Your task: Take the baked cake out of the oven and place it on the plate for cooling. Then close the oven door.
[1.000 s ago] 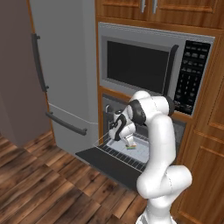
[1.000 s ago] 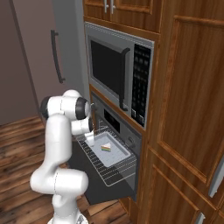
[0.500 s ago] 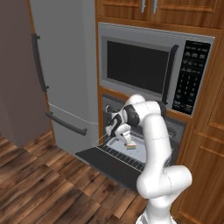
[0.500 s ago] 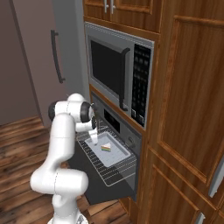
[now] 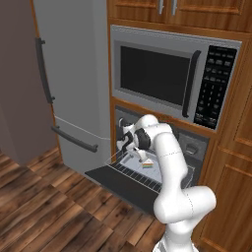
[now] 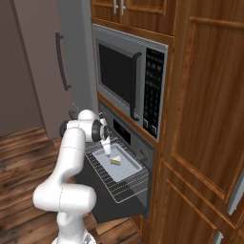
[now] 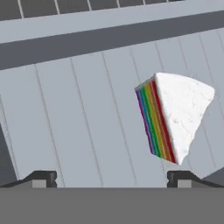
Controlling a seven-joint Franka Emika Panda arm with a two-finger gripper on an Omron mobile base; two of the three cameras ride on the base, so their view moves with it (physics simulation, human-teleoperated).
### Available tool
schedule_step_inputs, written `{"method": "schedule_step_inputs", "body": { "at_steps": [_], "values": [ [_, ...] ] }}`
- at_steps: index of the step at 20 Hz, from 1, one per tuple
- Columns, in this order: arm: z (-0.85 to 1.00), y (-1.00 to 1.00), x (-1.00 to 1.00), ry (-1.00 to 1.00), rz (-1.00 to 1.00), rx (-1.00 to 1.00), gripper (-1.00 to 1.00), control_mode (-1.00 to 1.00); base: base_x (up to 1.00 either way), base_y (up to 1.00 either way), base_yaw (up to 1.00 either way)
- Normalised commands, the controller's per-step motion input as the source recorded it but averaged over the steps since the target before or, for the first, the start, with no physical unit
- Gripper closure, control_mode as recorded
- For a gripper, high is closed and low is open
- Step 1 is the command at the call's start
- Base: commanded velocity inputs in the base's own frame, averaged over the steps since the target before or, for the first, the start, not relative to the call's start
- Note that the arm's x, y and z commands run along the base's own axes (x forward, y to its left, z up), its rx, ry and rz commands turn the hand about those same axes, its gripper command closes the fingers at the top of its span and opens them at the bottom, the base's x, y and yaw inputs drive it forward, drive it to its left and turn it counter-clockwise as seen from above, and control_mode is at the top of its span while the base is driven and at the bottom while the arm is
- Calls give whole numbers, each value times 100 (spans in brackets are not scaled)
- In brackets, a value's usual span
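A wedge of cake with rainbow layers and white icing lies on a pale grey tray. The tray sits on the wire rack pulled out of the oven. The oven door hangs open, flat below the rack. My gripper hovers just above the tray, open. The cake lies ahead of my right fingertip, off to one side of the gap. From the right, the gripper hangs over the tray's left end, near the cake. The plate is out of view.
A silver microwave sits right above the oven. The grey fridge stands to the left, its handle near the open door. Wooden cabinets flank the right side. Wood floor lies below.
The arm has reached forward and down, bringing the hand lower over the tray and closer to the cake. The jaws stayed open.
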Motion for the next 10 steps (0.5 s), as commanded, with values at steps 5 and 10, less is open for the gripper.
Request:
{"method": "schedule_step_inputs", "body": {
  "at_steps": [5, 10],
  "values": [
    [-23, -35, 15, 0, 0, 0, -100, -100, 0, 0, 0],
    [0, -57, 0, 0, 0, 0, -100, -100, 0, 0, 0]
  ]
}}
